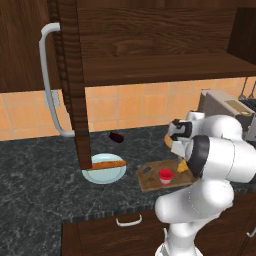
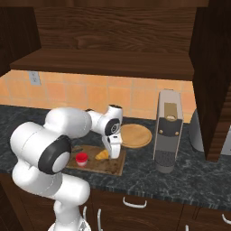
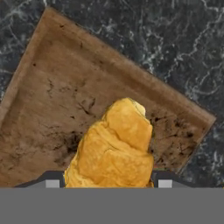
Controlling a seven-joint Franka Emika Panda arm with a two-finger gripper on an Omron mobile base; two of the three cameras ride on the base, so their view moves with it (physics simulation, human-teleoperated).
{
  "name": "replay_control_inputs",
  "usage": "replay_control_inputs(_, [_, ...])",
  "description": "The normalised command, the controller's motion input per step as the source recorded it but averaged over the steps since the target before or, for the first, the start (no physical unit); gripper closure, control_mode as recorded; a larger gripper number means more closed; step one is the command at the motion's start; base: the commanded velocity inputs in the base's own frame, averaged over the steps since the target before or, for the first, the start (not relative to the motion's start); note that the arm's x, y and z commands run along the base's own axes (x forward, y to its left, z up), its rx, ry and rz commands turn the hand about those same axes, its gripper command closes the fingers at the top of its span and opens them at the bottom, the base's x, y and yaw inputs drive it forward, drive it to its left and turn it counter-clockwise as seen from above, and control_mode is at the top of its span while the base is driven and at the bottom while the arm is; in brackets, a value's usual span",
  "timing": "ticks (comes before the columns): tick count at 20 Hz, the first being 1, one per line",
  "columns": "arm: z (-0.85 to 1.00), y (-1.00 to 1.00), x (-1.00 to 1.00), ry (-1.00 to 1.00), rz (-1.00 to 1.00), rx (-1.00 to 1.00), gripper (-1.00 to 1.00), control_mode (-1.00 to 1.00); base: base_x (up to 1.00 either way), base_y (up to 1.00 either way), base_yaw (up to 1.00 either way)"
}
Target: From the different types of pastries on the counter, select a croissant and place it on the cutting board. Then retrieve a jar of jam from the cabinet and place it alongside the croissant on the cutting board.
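The gripper (image 2: 114, 153) hung low over the cutting board (image 2: 113, 168), and the croissant (image 3: 114, 146) sat right between its two finger tips in the hand view, over the board near one corner. The tips stood on either side of the pastry, close against it; I couldn't tell for sure whether they squeezed it or had just let go, since the lower edge of that view hid the contact. From the right base view the croissant (image 2: 102, 155) looked to rest on the board, just beside the gripper.

The red-lidded jam jar (image 1: 165, 175) already stood on the cutting board (image 1: 150, 182), near the croissant (image 1: 182, 166) and apart from it. So both task items seemed to be on the board and the step in hand looked like the placing of the croissant.

To finish it well: part the fingers fully before lifting, then rise straight up off the board, no sideways drag, so the soft pastry would not roll toward the corner or off the edge. Keep the retreat away from the jar side.

Also on the counter relative to the board: a blue plate with a baguette (image 1: 108, 163) to its left, a round wooden board (image 2: 134, 134) behind it, and a coffee machine (image 2: 168, 135) to its right.
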Motion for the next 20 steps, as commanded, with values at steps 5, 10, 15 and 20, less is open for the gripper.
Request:
replay_control_inputs(5, [-0.27, 0.00, -0.01, -0.01, 0.00, -0.04, 1.00, -1.00, 0.00, 0.00, 0.00])
replay_control_inputs(10, [-0.07, 0.01, 0.00, 0.01, 0.00, 0.02, -1.00, -1.00, 0.00, 0.00, 0.00])
replay_control_inputs(15, [0.50, -0.03, -0.22, 0.00, 0.00, 0.15, -1.00, -1.00, 0.00, 0.00, 0.00])
replay_control_inputs(20, [0.38, 0.00, -0.41, 0.00, 0.00, 0.08, -1.00, -1.00, 0.00, 0.00, 0.00])
